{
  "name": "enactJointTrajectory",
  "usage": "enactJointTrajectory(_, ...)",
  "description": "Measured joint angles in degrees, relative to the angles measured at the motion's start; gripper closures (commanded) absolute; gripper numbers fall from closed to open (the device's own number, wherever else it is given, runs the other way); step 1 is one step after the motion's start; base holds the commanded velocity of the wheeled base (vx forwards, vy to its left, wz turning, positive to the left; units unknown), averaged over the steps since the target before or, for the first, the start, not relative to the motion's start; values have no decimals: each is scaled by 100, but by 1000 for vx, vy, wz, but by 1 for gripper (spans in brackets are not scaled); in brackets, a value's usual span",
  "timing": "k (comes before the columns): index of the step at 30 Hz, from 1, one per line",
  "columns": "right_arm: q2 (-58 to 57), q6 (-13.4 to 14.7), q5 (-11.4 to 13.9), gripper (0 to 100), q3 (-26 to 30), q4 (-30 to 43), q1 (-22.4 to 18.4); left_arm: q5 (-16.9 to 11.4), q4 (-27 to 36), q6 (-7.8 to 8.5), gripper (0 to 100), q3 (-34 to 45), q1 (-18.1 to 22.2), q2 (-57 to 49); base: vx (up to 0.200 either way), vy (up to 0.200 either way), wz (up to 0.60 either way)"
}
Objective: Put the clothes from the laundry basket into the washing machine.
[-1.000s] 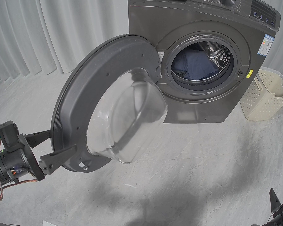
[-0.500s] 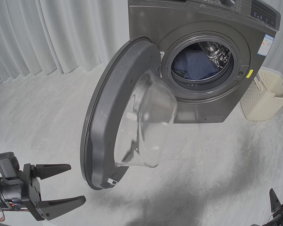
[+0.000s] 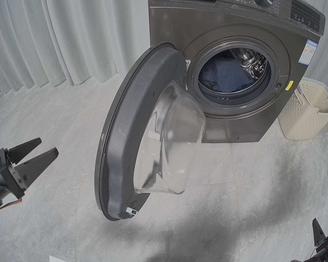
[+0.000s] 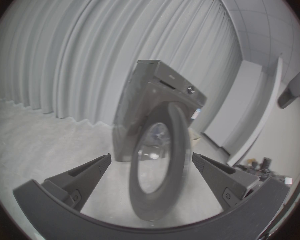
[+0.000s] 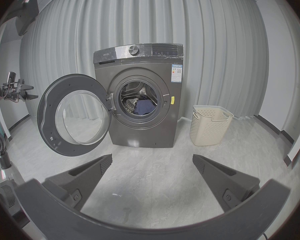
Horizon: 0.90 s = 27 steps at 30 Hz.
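The grey washing machine (image 3: 222,15) stands ahead with its round door (image 3: 135,135) swung partly out on the left hinge. Dark blue clothes (image 3: 226,75) lie inside the drum, also seen as blue clothes (image 5: 144,106) in the right wrist view. The cream laundry basket (image 3: 308,108) stands on the floor right of the machine; its inside is hidden. My left gripper (image 3: 38,153) is open and empty, low at the far left, apart from the door's edge. My right gripper (image 5: 151,162) is open and empty, well back from the washing machine (image 5: 140,94) and laundry basket (image 5: 210,124).
Pale curtains (image 3: 62,30) hang behind and left of the machine. Grey tiled floor (image 3: 222,201) spreads in front of it. The door (image 4: 160,160) sticks out into the floor space on the left.
The door swung from wide open towards the machine, then stopped. My left gripper let go of the door's edge, dropped back to the left, and now sits higher, away from it.
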Motion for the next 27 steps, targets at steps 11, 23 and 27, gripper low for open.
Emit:
enactJointTrajectory(11, 0, 0, 0, 0, 0, 0, 0, 56, -38, 889, 0, 30, 319, 1098, 0, 0, 0)
enactJointTrajectory(23, 0, 0, 0, 0, 0, 0, 0, 85, -336, 936, 0, -12, -769, 1704, 0, 0, 0)
enactJointTrajectory(27, 0, 2, 0, 0, 0, 0, 2, 69, -389, 913, 0, -128, -1269, 1812, 0, 0, 0)
